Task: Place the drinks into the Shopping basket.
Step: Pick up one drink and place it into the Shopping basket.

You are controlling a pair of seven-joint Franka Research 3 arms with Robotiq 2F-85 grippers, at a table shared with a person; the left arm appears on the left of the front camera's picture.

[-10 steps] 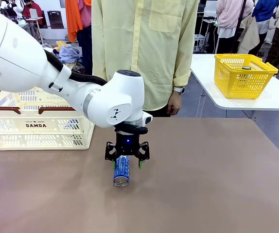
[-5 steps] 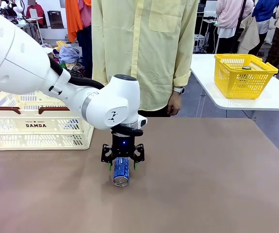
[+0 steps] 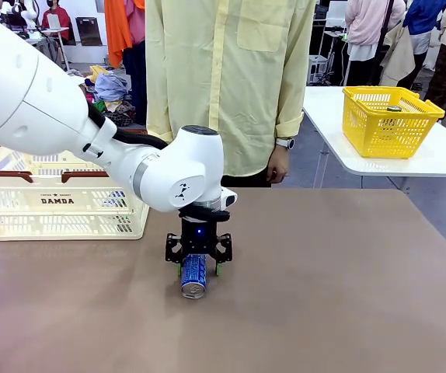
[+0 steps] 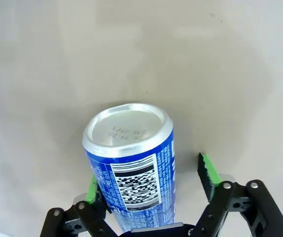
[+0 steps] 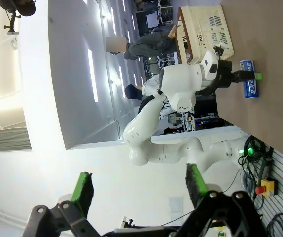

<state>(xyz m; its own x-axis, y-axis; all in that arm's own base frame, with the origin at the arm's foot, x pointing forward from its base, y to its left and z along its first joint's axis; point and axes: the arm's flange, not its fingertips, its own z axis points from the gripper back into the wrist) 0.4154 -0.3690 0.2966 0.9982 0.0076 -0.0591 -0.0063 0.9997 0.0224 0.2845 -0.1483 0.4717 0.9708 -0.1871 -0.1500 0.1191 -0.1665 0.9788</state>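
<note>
The can [image 3: 193, 277] is lying on its side on the table [image 3: 324, 295], long axis running near to far. The left gripper [image 3: 198, 270] is straddling it crosswise, jaws open, clamping nothing yet. The basket [image 3: 60, 221] is sitting beyond the can, leftward. The right gripper [image 5: 139, 190] is hanging open, empty.

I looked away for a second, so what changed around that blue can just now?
The left gripper sank lower and edged toward the DAMDA basket, its open jaws now straddling the blue can; one pad stands clear of it. The can lies on its side where it was, not gripped; the basket has not moved.
</note>
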